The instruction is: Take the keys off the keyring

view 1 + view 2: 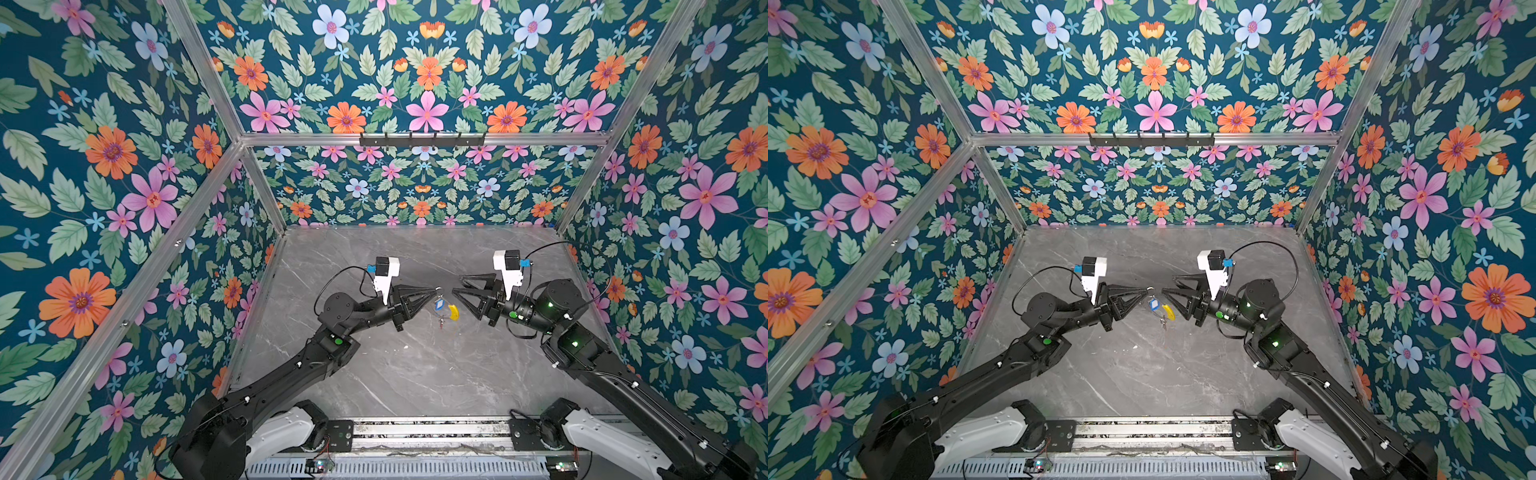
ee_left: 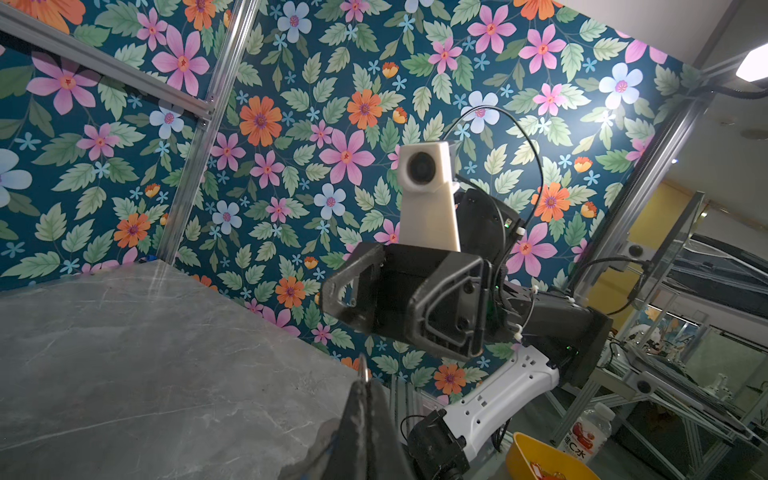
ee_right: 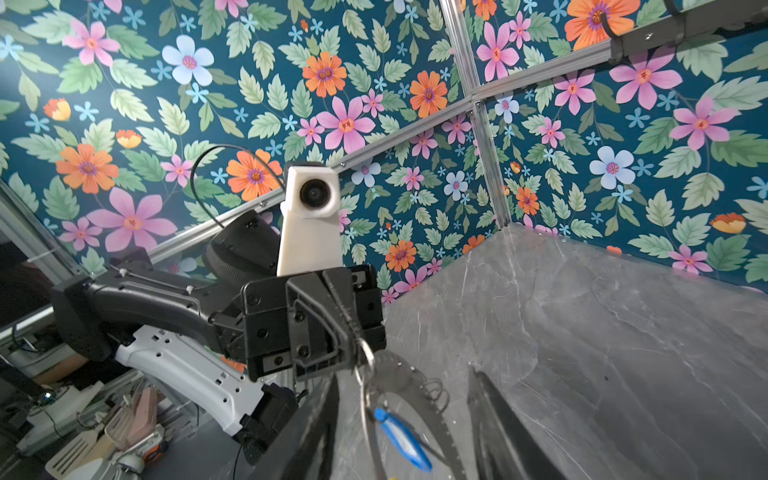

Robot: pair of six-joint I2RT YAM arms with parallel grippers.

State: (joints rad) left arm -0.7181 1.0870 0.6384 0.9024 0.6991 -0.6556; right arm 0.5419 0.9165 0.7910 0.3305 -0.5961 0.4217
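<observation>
The keyring [image 1: 441, 296] [image 1: 1152, 294], a thin silver wire hoop, hangs above the marble table [image 1: 407, 374]. My left gripper [image 1: 435, 289] [image 1: 1147, 289] is shut on its upper end. A yellow sleeve [image 1: 453, 311] [image 1: 1168, 311] covers part of the hoop. A blue-tagged key [image 1: 439, 304] [image 1: 1154, 304] hangs on it, with small keys [image 1: 443, 321] dangling lowest. My right gripper [image 1: 456, 286] [image 1: 1168, 284] stands open just right of the hoop, touching nothing. In the right wrist view the hoop wire [image 3: 365, 399] and blue tag [image 3: 401, 436] hang between my spread fingers [image 3: 328, 415].
A black hook rail [image 1: 422, 140] runs along the back wall bar. Floral walls close in the table on three sides. Off the table, the left wrist view shows a yellow bowl [image 2: 540, 457] and a bottle [image 2: 586, 436].
</observation>
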